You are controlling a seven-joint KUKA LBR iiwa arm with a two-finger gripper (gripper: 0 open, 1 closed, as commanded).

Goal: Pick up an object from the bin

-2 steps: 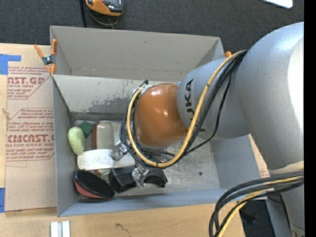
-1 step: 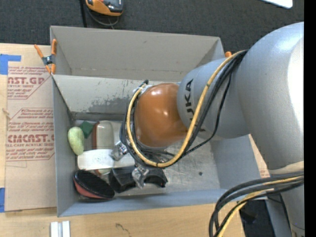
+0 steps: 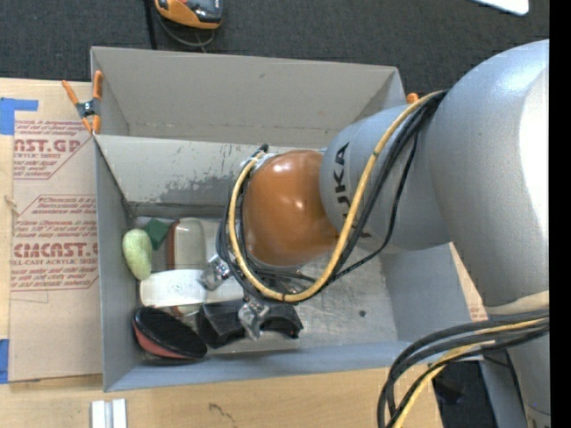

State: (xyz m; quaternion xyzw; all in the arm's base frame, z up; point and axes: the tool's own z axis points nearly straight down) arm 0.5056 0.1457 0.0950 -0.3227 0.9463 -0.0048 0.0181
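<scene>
My gripper [image 3: 252,315] is low in the bin's front left part, mostly hidden under the arm's orange dome, with only small metal parts showing. It hangs over a black block-like thing [image 3: 221,322] and a black curved piece [image 3: 284,321] near the front wall. A white tape roll [image 3: 173,288] lies just to its left. A flat black and red disc-shaped thing [image 3: 166,337] sits in the front left corner.
Further left lie a pale green oblong thing [image 3: 137,253], a dark green piece [image 3: 161,232] and a whitish clear container [image 3: 188,243]. The arm with its orange dome and yellow cables covers the bin's middle and right. Bare bin floor shows at the front right.
</scene>
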